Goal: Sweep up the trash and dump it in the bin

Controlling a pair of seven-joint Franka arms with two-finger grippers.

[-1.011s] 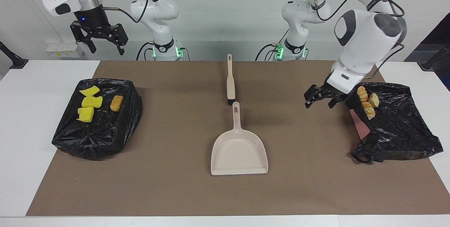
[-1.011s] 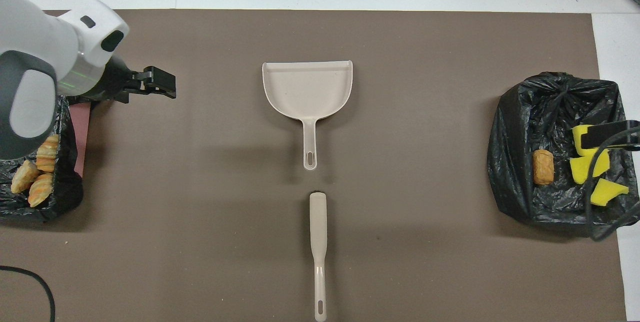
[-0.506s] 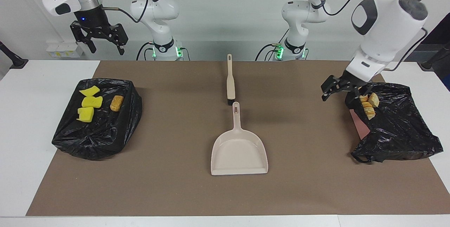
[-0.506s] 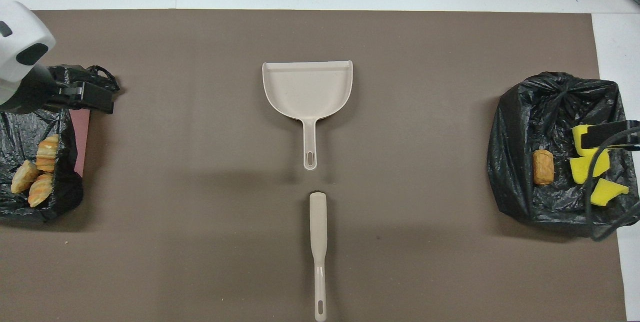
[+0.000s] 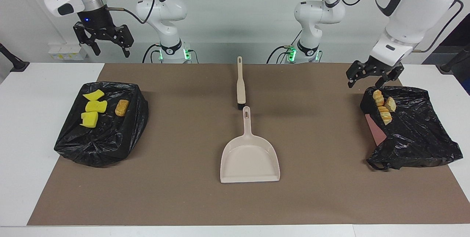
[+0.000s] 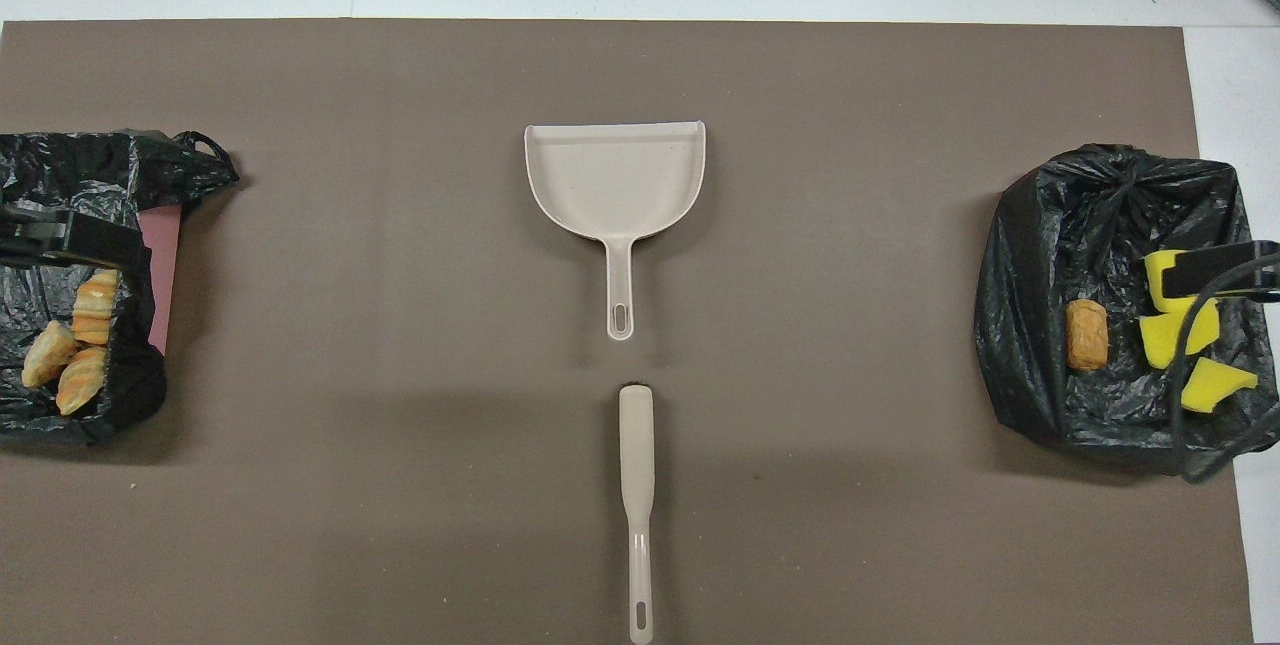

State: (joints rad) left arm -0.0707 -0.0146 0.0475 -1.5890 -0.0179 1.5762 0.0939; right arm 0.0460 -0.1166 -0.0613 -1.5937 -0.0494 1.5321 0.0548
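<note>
left tool (image 5: 374, 74) now higher over tan trash (image 5: 383, 107), open, empty

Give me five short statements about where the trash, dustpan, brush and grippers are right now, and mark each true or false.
1. The dustpan holds a yellow chunk. False: it is empty.
2. The brush lies nearer to the robots than the dustpan. True.
3. The left gripper grips the brush. False: it hangs open, holding nothing, over the bin bag with the tan chunks.
4. The orange-brown chunk shares a bag with the yellow chunks. True.
5. The right gripper is open. True.
</note>
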